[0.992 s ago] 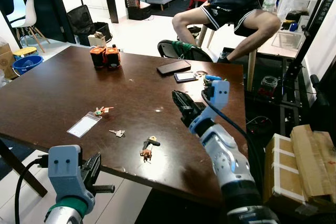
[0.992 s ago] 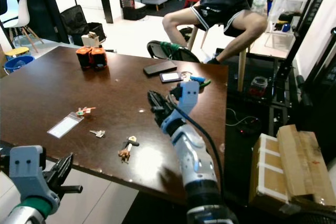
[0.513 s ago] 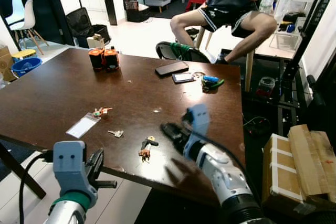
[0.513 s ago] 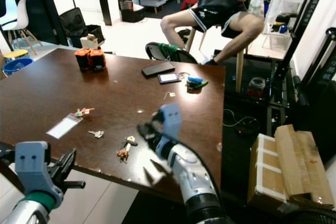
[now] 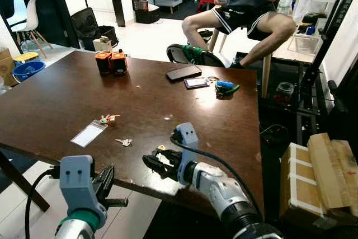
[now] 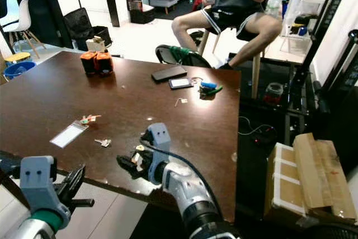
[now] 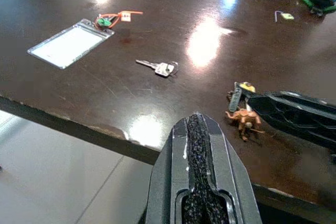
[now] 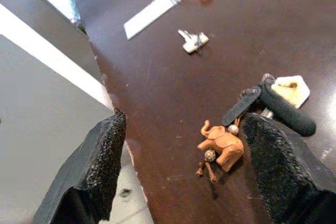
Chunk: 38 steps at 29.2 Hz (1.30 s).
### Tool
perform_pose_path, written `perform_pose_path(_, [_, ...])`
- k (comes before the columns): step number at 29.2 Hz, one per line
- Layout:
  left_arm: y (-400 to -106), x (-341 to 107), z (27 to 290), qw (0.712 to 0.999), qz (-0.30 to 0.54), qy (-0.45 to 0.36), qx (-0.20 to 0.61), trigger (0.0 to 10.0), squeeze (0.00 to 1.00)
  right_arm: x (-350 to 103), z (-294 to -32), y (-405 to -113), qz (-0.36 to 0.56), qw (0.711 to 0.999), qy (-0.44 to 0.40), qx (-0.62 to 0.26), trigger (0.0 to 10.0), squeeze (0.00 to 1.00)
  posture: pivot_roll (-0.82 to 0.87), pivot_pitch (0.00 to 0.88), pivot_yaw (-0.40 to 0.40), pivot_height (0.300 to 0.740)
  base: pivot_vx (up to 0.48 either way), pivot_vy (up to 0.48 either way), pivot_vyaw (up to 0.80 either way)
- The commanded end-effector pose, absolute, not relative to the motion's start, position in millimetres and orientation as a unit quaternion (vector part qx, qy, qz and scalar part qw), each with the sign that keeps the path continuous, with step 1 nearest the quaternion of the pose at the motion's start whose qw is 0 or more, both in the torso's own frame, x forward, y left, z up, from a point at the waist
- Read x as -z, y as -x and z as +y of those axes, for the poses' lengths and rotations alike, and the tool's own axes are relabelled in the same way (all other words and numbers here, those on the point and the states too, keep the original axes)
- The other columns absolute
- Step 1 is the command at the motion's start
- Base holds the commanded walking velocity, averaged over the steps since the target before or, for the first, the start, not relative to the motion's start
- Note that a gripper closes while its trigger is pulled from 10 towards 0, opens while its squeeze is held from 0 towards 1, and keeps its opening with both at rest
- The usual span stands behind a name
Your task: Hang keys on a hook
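Observation:
A key bunch (image 8: 247, 121) lies near the front edge of the dark wooden table (image 5: 67, 93); it has an orange elephant charm (image 8: 223, 142), a black-headed key and a cream tag. My right gripper (image 8: 185, 121) hovers low over it, open, its two black fingers (image 8: 102, 166) standing either side of the bunch without holding it. From the head it shows as my right gripper (image 5: 154, 163) lying along the table edge. My left gripper (image 7: 195, 121) is shut and empty, held off the table's front edge, pointing over the table, left of the key bunch (image 7: 241, 119).
A small silver key (image 5: 124, 142), a clear badge holder (image 5: 89, 134) and an orange-green tag (image 5: 106, 118) lie left of the bunch. Two phones (image 5: 184, 72) and orange blocks (image 5: 111, 61) sit farther back. A person (image 5: 246, 4) sits beyond the table. Cardboard boxes (image 5: 321, 177) stand on the right.
My right arm has swung from above the table's middle down and left to the front edge, and its open fingers now straddle the key bunch. The left arm stays put.

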<state>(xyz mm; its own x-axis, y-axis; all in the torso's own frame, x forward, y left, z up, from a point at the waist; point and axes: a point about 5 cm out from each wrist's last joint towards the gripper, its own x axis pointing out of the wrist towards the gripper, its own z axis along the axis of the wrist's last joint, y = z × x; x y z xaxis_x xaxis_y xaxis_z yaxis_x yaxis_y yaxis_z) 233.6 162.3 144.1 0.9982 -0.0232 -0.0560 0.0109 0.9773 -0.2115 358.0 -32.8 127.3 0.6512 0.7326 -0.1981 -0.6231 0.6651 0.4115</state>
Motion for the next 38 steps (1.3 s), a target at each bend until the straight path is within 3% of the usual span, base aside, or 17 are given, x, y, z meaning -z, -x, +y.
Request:
perform_pose_path(1, [-230, -142, 165, 0.993, 0.036, 0.112, 0.004, 10.0, 0.0, -126, -24, -356, 0.188, 0.888, -0.18, -0.379, 10.0, 1.0, 0.0, 0.049, 0.136, 0.74, 0.0, 0.0, 0.0])
perform_pose_path(5, [-228, -142, 164, 0.992, 0.037, 0.121, 0.006, 10.0, 0.0, -127, -19, -358, 0.197, 0.883, -0.201, -0.376, 10.0, 0.98, 0.01, 0.052, 0.135, 0.74, 0.0, 0.0, 0.0])
perform_pose_path(6, [-228, -143, 164, 0.992, 0.037, 0.124, 0.008, 10.0, 0.0, -130, -16, -359, 0.197, 0.882, -0.202, -0.376, 10.0, 0.75, 0.01, 0.054, 0.13, 0.74, 0.0, 0.0, 0.0])
perform_pose_path(8, [-228, -143, 164, 0.992, 0.037, 0.124, 0.008, 10.0, 0.0, -130, -16, -359, 0.197, 0.882, -0.202, -0.376, 10.0, 0.75, 0.01, 0.054, 0.13, 0.74, 0.0, 0.0, 0.0])
perform_pose_path(9, [-227, -143, 164, 0.991, 0.037, 0.129, 0.007, 10.0, 0.0, -133, -12, -360, 0.196, 0.882, -0.198, -0.379, 10.0, 0.23, 0.01, 0.055, 0.126, 0.74, 0.0, 0.0, 0.0])
perform_pose_path(10, [-226, -143, 165, 0.99, 0.037, 0.133, 0.005, 10.0, 0.0, -135, -9, -361, 0.191, 0.884, -0.183, -0.385, 10.0, 0.0, 0.01, 0.056, 0.123, 0.74, 0.0, 0.0, 0.0])
perform_pose_path(13, [-226, -143, 165, 0.99, 0.037, 0.135, 0.004, 10.0, 0.0, -137, -7, -362, 0.184, 0.888, -0.16, -0.391, 10.0, 0.0, 0.01, 0.056, 0.123, 0.74, 0.0, 0.0, 0.0])
perform_pose_path(15, [-224, -142, 165, 0.99, 0.038, 0.138, 0.002, 10.0, 0.0, -137, -5, -362, 0.158, 0.898, -0.075, -0.403, 10.0, 0.0, 0.01, 0.058, 0.118, 0.74, 0.0, 0.0, 0.0])
perform_pose_path(21, [-223, -141, 164, 0.989, 0.039, 0.142, 0.0, 10.0, 0.0, -138, -2, -361, 0.138, 0.899, -0.013, -0.416, 10.0, 0.0, 0.01, 0.058, 0.115, 0.74, 0.0, 0.0, 0.0])
perform_pose_path(23, [-223, -141, 165, 0.987, 0.038, 0.153, -0.002, 10.0, 0.0, -135, 1, -358, 0.118, 0.89, 0.057, -0.436, 10.0, 0.0, 0.01, 0.06, 0.114, 0.74, 0.0, 0.0, 0.0])
perform_pose_path(38, [-224, -143, 165, 0.985, 0.034, 0.168, -0.004, 10.0, 0.0, -112, -4, -351, 0.128, 0.854, 0.207, -0.46, 10.0, 0.0, 0.01, 0.066, 0.11, 0.74, 0.0, 0.0, 0.0])
